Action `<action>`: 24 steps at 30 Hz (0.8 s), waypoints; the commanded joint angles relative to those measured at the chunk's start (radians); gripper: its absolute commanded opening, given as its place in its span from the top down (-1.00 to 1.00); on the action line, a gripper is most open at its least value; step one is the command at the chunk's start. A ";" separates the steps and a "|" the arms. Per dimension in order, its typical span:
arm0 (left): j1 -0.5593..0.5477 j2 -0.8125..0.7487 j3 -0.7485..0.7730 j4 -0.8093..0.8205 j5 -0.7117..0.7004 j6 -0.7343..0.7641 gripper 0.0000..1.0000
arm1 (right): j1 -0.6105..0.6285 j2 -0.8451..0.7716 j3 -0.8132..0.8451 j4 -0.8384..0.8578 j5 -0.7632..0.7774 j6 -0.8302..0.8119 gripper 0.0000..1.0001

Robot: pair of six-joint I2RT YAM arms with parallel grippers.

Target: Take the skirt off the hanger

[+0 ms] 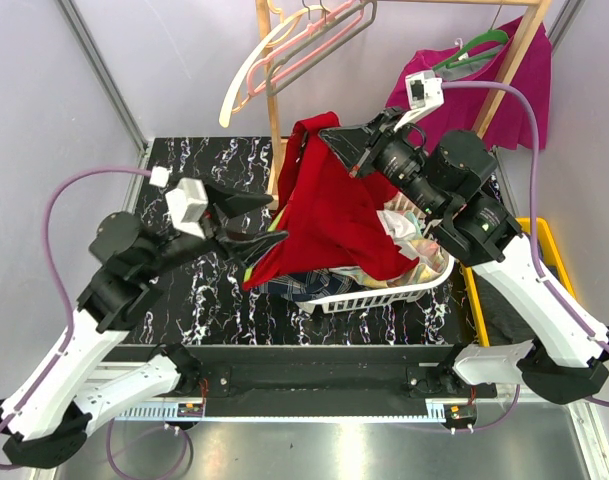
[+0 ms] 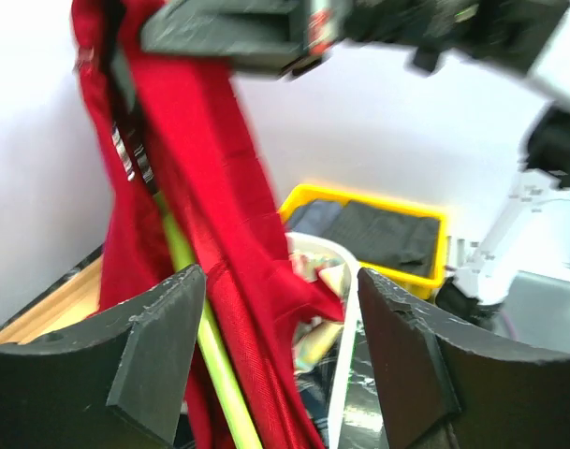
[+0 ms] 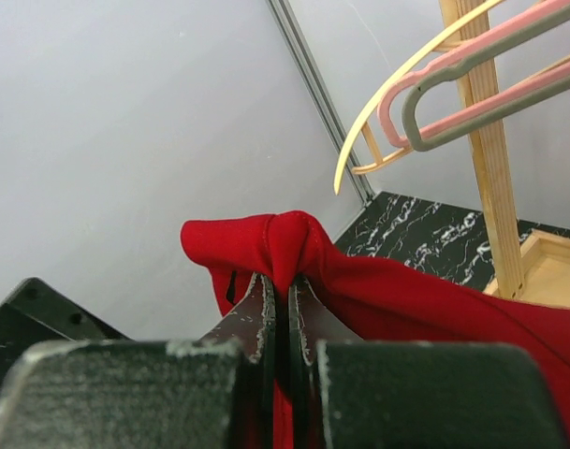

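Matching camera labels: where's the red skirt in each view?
Top external: red skirt at centre, over the white basket.
Left wrist: red skirt hanging down the left half.
Right wrist: red skirt bunched at centre.
Shared landmark: right pincer, shut on its top edge, in all three views (blurred in left wrist).

The skirt (image 1: 329,215) hangs over the middle of the tabletop (image 1: 184,160), its top pinched in the right hand (image 1: 332,140) and its lower part draped into the basket (image 1: 384,297) on the tabletop's right side. The hanger (image 2: 214,365) runs down the skirt's left edge, between the spread fingers of the left hand (image 1: 274,222). Behind the skirt stands the rack (image 1: 273,110), with empty hangers (image 1: 284,55) on its rail at the left — another garment (image 1: 484,85) hangs at the right. A bin (image 1: 544,235) sits right of the tabletop, beside the basket.
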 commanded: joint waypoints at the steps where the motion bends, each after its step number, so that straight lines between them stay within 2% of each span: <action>1: 0.001 -0.024 -0.017 -0.015 0.034 -0.012 -0.40 | 0.008 -0.041 0.017 0.150 0.000 -0.005 1.00; 6: 0.001 -0.034 -0.063 -0.034 -0.005 0.067 -0.37 | 0.010 -0.046 0.017 0.149 -0.005 -0.001 1.00; 12: 0.008 -0.034 -0.115 -0.063 -0.114 0.133 -0.29 | 0.010 -0.060 0.017 0.147 -0.012 0.006 1.00; 19: 0.073 -0.021 -0.077 -0.057 -0.119 0.109 -0.23 | 0.010 -0.066 0.003 0.141 -0.012 0.008 1.00; 24: 0.178 -0.014 -0.048 -0.042 -0.057 -0.004 -0.19 | 0.011 -0.071 -0.006 0.139 -0.015 0.012 1.00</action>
